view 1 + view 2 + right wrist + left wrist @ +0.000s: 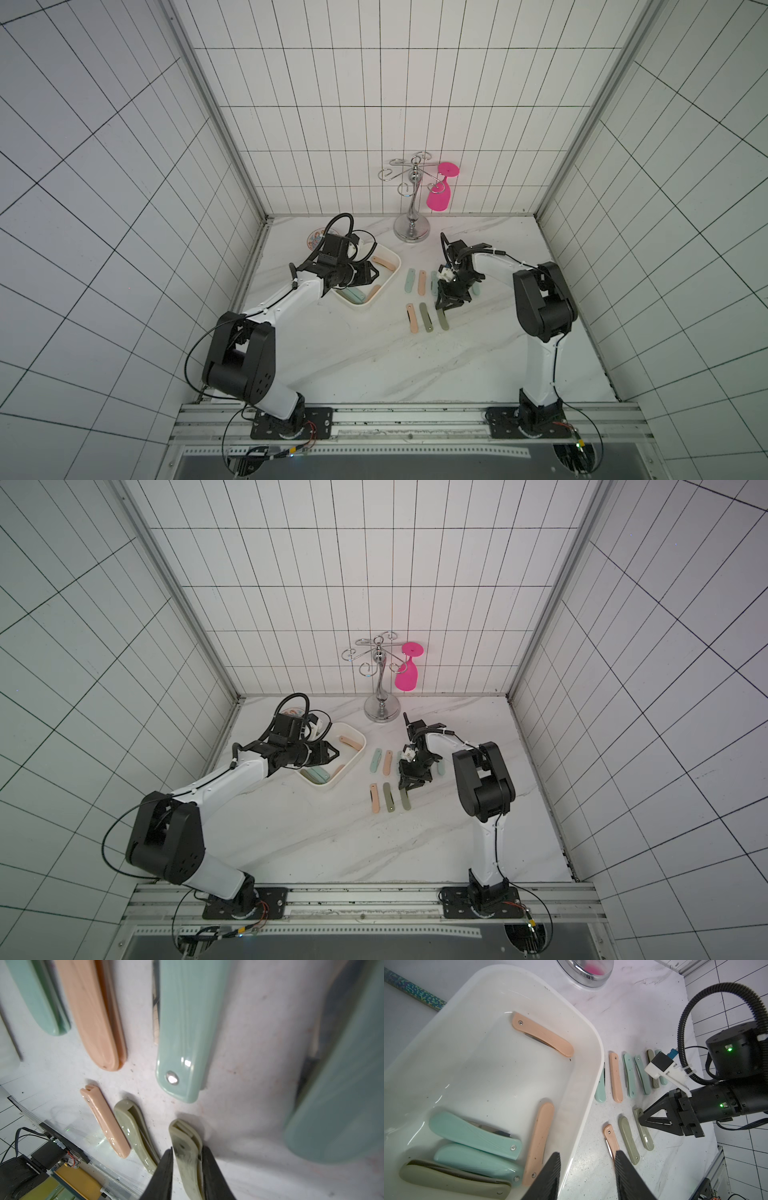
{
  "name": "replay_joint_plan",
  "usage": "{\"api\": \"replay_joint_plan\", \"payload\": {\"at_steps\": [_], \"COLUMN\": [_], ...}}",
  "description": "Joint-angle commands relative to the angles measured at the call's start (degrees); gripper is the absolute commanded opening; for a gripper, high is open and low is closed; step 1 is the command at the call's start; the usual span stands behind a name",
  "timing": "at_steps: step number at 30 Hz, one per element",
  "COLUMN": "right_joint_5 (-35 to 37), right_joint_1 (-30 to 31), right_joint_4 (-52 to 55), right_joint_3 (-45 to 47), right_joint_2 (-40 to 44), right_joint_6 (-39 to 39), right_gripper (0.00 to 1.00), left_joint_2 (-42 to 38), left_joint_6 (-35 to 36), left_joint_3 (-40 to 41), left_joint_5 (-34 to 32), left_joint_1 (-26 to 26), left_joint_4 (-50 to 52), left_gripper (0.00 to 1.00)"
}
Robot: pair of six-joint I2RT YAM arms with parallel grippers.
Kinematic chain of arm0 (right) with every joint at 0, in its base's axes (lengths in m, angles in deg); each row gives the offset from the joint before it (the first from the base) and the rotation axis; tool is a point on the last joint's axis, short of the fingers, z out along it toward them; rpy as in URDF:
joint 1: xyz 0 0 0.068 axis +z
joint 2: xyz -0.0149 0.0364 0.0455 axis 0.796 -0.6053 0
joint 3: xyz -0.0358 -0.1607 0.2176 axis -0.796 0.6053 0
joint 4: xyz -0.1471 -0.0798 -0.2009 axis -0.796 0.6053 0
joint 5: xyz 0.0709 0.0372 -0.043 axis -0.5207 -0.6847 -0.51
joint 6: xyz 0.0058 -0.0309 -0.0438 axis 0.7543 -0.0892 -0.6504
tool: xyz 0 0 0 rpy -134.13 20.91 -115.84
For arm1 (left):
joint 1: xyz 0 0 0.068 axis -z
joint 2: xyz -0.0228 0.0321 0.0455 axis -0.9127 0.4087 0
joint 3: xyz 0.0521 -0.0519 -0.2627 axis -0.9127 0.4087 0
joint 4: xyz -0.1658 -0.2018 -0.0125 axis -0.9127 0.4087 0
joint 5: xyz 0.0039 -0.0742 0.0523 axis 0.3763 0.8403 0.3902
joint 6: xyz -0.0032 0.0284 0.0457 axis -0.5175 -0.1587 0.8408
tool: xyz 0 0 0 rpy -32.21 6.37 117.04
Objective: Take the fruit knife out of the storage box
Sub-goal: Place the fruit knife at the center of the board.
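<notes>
Right wrist view: an olive fruit knife is straddled by the right jaws, grip unclear; left jaws are held spread.

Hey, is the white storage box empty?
No, the left wrist view shows five folded knives lying in the storage box: two peach, two mint, one olive.
</notes>
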Motion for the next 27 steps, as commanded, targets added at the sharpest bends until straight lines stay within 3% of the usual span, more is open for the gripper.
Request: {"api": "replay_joint_plan", "payload": {"at_steps": [1,10,16,23,27], "right_joint_5": [1.9,4.6,7.0,10.7,11.8], "right_joint_1": [0.0,0.0,0.6,2.8,3.7], "right_joint_4": [0.7,2.1,4.4,6.7,7.2], "right_joint_3": [1.8,-0.1,-3.1,-6.3,-7.1], "right_joint_2": [1.0,5.5,8.6,10.4,10.8], "right_joint_6": [-0.1,0.5,0.8,0.6,0.4], "right_gripper": [0.31,0.47,0.56,0.82,0.89], "left_joint_2": [-0.3,-1.1,0.1,5.2,8.4], "left_joint_6": [0.7,0.0,-3.4,-10.9,-14.3], "left_joint_3": [-0.3,0.1,-0.5,-2.1,-4.0], "left_joint_5": [-0.4,-4.4,-11.0,-15.4,-17.1], "left_joint_1": [-0.1,-0.1,-0.1,-0.1,-0.1], "left_joint_4": [-0.5,2.2,6.1,8.1,8.8], "left_gripper": [0.46,0.5,0.51,0.52,0.52]}}
